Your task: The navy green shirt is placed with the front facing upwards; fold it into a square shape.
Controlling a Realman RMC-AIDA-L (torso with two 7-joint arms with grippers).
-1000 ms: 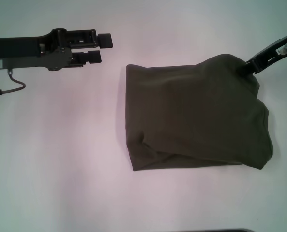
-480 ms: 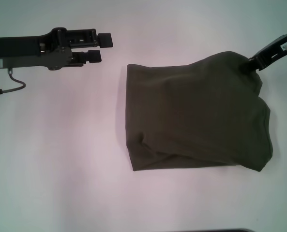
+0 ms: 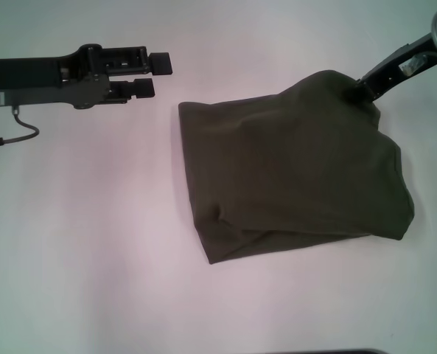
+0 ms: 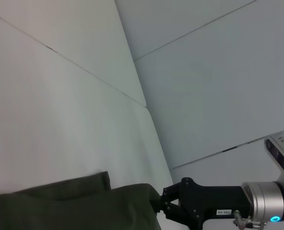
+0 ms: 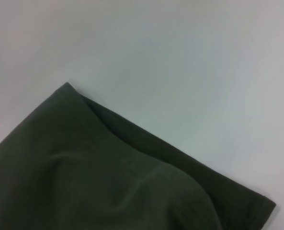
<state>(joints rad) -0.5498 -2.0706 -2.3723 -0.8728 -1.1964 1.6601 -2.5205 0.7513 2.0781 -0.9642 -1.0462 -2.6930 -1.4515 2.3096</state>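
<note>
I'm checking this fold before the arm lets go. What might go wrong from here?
The right gripper holds the navy green shirt by one far corner only, so pulling may drag or skew the whole stack. The near edge already shows uneven layers. The left gripper hangs open and apart, pinning nothing.

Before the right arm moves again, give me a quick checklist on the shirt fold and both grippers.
1. Right gripper holds the far right corner of the navy green shirt: ok, shut on the cloth, corner lifted.
2. Left gripper clear of the shirt: ok, open, apart from it over the table.
3. Shirt folded to a compact block: ok, plain olive side up, layers stacked.
4. Square shape: not ok, edges skewed, lower layer poking out at the near left.
5. Pink letters tucked inside: cannot tell.
</note>
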